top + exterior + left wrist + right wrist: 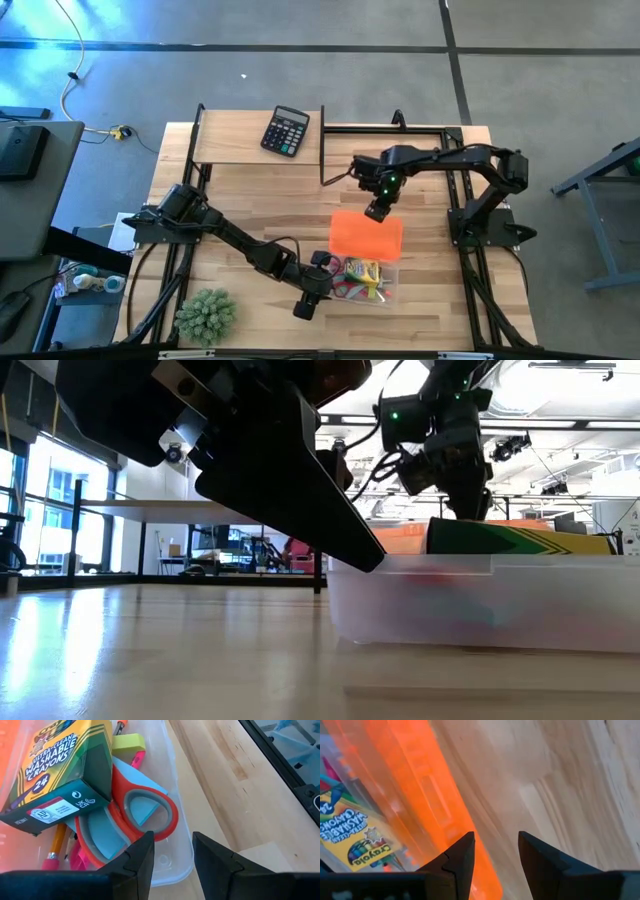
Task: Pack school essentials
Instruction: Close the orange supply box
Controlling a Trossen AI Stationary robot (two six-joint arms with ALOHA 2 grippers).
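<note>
Calculator (285, 131) on shelf, plant (206, 314) near left arm

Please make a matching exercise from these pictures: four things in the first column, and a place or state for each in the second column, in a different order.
Things:
1. crayon box
2. scissors
3. calculator
4. orange lid

Places or states:
A. lying under the crayon box, in the clear box
B. on the raised shelf at the far edge
C. under the right pincer
D. on top of the other things in the clear box

Pairs: 1-D, 2-A, 3-B, 4-C
</note>
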